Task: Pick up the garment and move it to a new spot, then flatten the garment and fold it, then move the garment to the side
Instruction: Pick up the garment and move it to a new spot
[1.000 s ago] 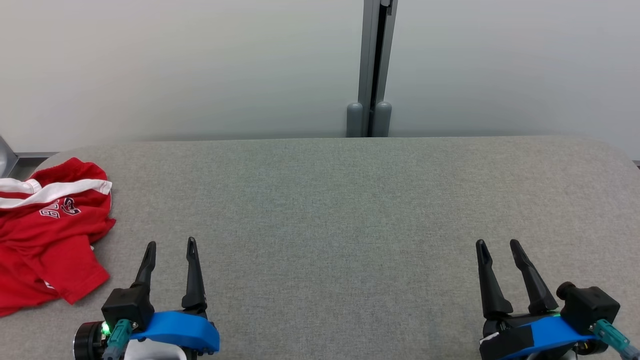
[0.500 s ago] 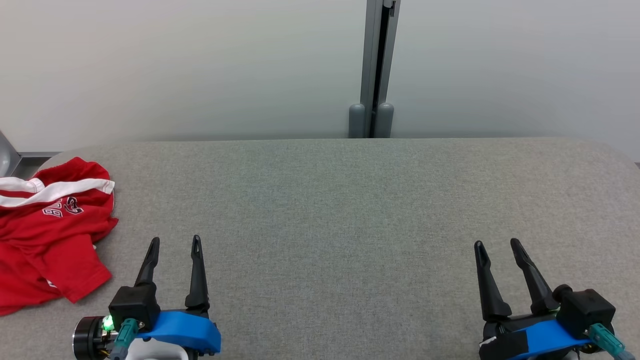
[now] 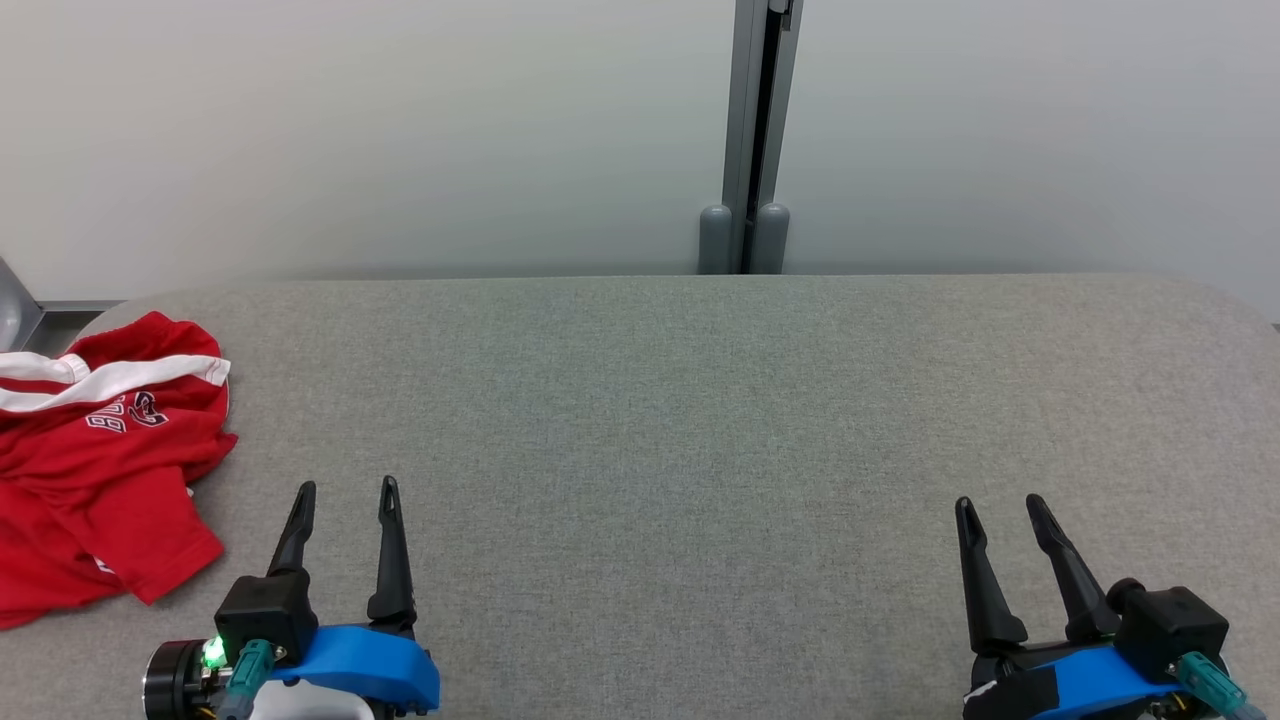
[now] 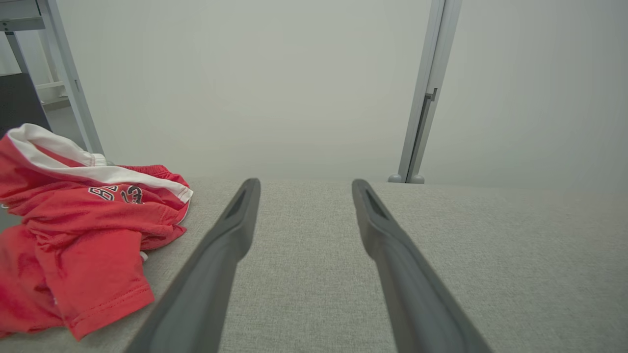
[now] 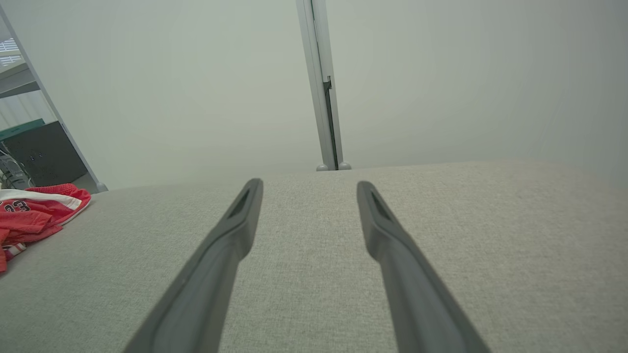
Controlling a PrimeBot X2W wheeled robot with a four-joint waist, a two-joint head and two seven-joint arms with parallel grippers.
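Observation:
The garment (image 3: 95,470) is a red shirt with a white stripe and white lettering, crumpled at the table's left edge; it also lies at the left in the left wrist view (image 4: 83,235) and far left in the right wrist view (image 5: 34,213). My left gripper (image 3: 345,490) stands open just right of the garment, apart from it, nothing between its fingers (image 4: 230,235). At the lower right my right gripper (image 3: 1000,503) is open and empty, far from the garment.
The grey fabric table (image 3: 700,420) stretches wide between the grippers. A pale wall with a grey vertical post (image 3: 750,140) rises behind its far edge. A metal frame (image 4: 64,78) stands beyond the table's left end.
My right gripper has sunk very slightly and the left has stayed still, both staying open. The view itself has shifted a little. The garment lies as before.

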